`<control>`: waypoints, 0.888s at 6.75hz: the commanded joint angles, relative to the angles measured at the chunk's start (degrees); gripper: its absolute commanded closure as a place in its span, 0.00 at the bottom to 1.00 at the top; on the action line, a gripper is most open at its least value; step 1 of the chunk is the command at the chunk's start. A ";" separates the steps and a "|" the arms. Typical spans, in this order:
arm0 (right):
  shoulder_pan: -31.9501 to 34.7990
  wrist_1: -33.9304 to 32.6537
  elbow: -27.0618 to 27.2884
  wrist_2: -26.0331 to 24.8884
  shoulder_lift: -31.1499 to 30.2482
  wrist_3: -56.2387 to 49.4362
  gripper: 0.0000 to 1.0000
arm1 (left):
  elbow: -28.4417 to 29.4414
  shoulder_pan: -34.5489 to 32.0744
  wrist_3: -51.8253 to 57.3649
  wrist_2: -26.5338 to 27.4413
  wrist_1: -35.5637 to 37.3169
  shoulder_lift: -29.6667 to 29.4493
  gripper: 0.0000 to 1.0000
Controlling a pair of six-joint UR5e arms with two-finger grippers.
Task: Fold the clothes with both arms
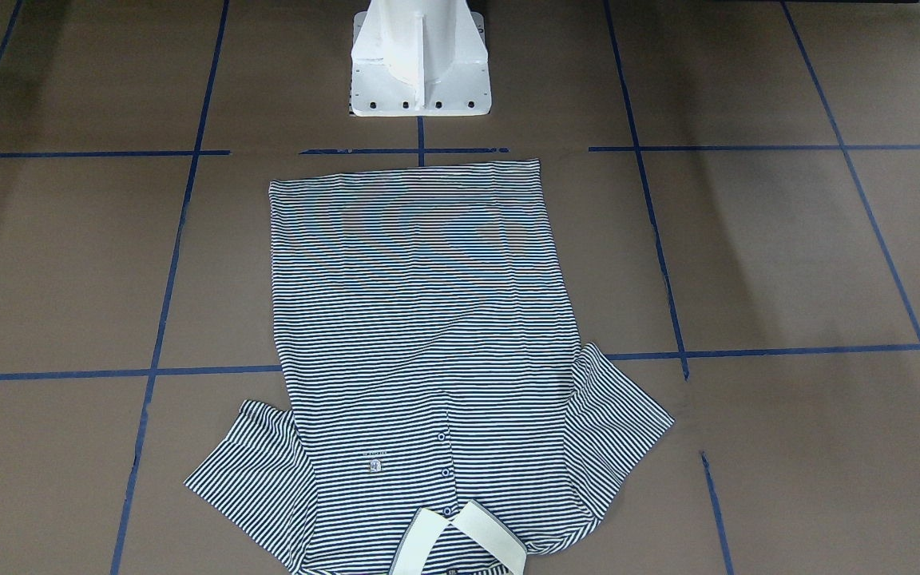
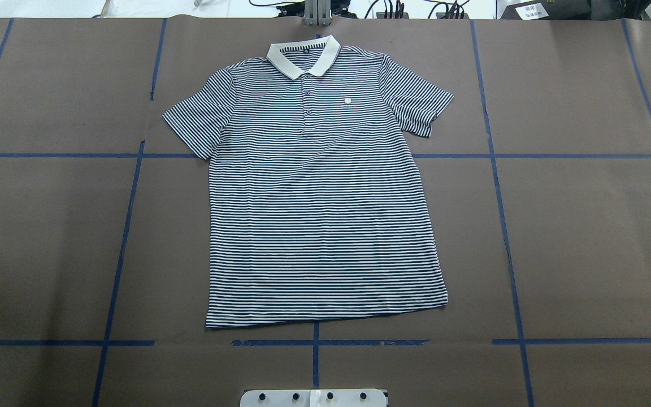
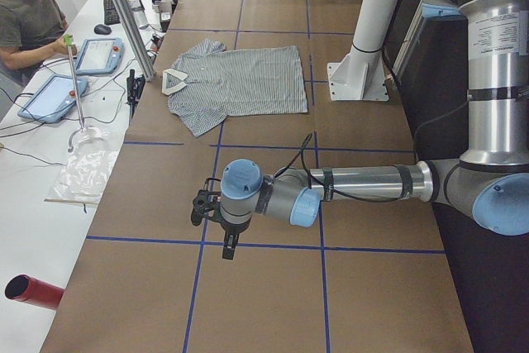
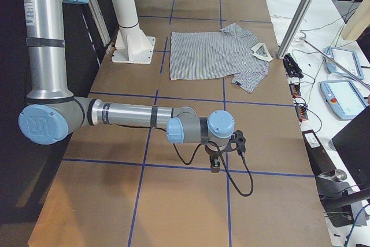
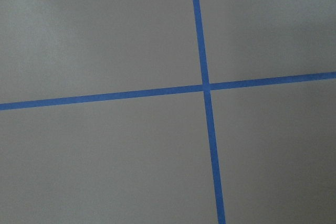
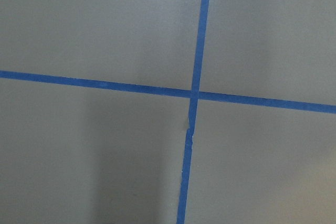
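Hanging over bare brown paper near the table's (image 2: 585, 237) left end, the left gripper (image 3: 229, 247) points down at a crossing of blue tape (image 5: 206, 85). It shows only from the side, so I cannot tell whether its jaws are apart or together. The right gripper (image 4: 215, 166) hangs the same way near the right end, and its jaws cannot be read either. Neither holds anything, and both are well apart from the garment. Behind them the left arm (image 3: 364, 183) and right arm (image 4: 124, 114) reach out low and level from the robot's side.

The polo shirt (image 2: 325, 198) lies flat and face up midway between the table's ends. Its hem (image 2: 325, 316) is near the robot-side edge and its collar (image 2: 303, 56) is at the far edge. Both sleeves (image 2: 195, 116) are spread.

The knit looks thin, light and limp. It will likely sag, drag and wrinkle when lifted, and a pinch may catch only the top layer. The collar looks stiffer. Good holds are probably a sleeve's outer edge together with the hem corner on the same side, one gripper on each, so that the side folds over evenly.
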 commanded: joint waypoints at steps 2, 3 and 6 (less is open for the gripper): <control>-0.09 0.09 2.03 0.96 0.97 0.40 0.00 | -0.77 0.01 0.01 -0.49 -0.17 0.52 0.00; -0.35 0.01 1.78 1.04 1.23 0.40 0.00 | -1.03 0.18 -0.26 -0.58 0.10 -0.87 0.00; -7.43 2.62 -0.41 2.27 8.95 2.50 0.00 | -1.65 1.05 -0.69 -1.64 -1.04 -9.29 0.00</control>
